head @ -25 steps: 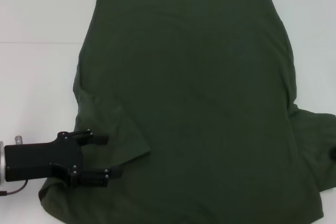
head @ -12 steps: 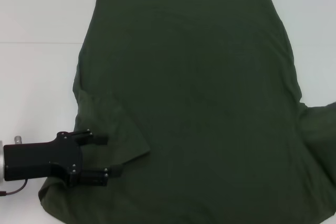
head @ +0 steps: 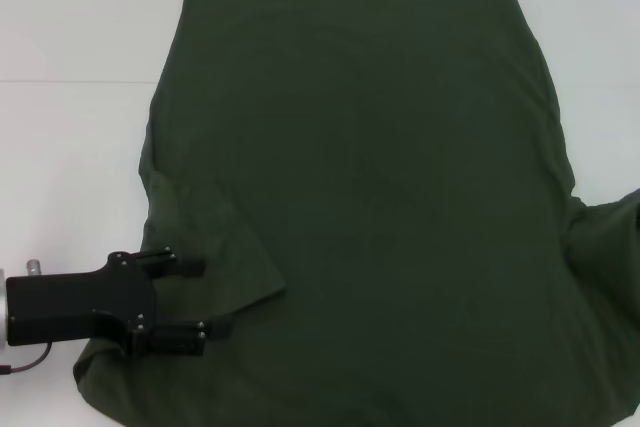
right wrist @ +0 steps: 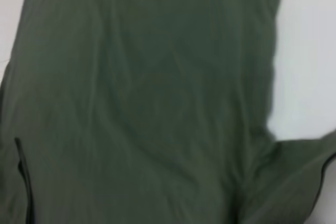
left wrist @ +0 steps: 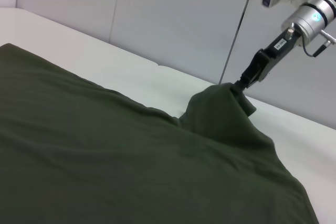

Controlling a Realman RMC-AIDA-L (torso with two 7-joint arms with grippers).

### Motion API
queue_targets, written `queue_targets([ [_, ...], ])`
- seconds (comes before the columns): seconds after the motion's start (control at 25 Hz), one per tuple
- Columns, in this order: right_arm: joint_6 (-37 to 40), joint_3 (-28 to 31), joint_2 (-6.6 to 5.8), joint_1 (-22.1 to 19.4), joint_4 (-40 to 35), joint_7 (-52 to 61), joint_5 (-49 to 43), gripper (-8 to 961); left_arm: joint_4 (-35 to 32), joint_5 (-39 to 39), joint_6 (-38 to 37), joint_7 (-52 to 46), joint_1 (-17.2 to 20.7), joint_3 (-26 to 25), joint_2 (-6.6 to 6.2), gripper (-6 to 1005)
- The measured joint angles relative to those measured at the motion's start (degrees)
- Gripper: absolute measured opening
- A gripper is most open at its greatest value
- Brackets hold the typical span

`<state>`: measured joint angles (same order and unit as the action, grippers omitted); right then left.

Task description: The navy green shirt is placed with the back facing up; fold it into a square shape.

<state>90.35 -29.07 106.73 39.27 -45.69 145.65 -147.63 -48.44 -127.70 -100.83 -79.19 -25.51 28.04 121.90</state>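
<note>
**Folding in the sleeves**

Lying plain side up across the white desk (head: 70, 147): the navy green shirt (head: 370, 207), dark olive, softly creased. Pinching and lifting the right sleeve (left wrist: 223, 111) with the right gripper (left wrist: 239, 85), fingers closed on cloth. Hovering over the near-left sleeve (head: 215, 257) with the left gripper (head: 205, 297), fingers parted. Probably needing next: carrying the sleeve inward.
</note>
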Motion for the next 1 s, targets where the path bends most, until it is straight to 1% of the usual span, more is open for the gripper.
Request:
queue_targets([
  [0.12, 0.9, -1.3, 0.28, 1.3, -0.4, -0.5, 0.5, 25, 0.0, 0.0, 0.0, 0.0, 0.0, 0.0, 0.00, 931],
  [0.28, 1.5, -5.3, 1.17, 4.0, -0.4, -0.5, 0.8, 26, 0.0, 0.0, 0.0, 0.0, 0.0, 0.0, 0.00, 931],
  [0.32, 1.6, -7.3, 1.77, 5.5, -0.2, -0.3, 0.8, 26, 0.0, 0.0, 0.0, 0.0, 0.0, 0.0, 0.00, 931],
  [0.36, 1.6, -7.3, 1.77, 5.5, -0.2, -0.3, 0.8, 26, 0.0, 0.0, 0.0, 0.0, 0.0, 0.0, 0.00, 931],
  [0.52, 1.2, -11.4, 3.39, 8.4, 0.1, 0.0, 0.5, 27, 0.0, 0.0, 0.0, 0.0, 0.1, 0.1, 0.00, 931],
  [0.64, 1.1, -13.9, 4.54, 9.8, 0.1, 0.5, 0.3, 28, 0.0, 0.0, 0.0, 0.0, 0.3, 0.0, 0.00, 931],
  [0.8, 0.9, -14.6, 5.84, 10.7, 0.2, 0.3, 0.8, 29, -0.1, 0.0, 0.1, 0.0, 0.5, -0.1, 0.03, 931],
  [0.92, 1.3, -14.2, 6.27, 10.1, 0.2, -0.6, 3.7, 112, -0.1, 0.0, 0.2, 0.0, 0.5, -0.1, 0.08, 931],
  [1.0, 1.3, -13.9, 6.17, 9.1, 0.3, -1.1, 6.7, 167, 0.0, 0.0, 0.2, 0.0, 0.5, -0.1, 0.12, 931],
])
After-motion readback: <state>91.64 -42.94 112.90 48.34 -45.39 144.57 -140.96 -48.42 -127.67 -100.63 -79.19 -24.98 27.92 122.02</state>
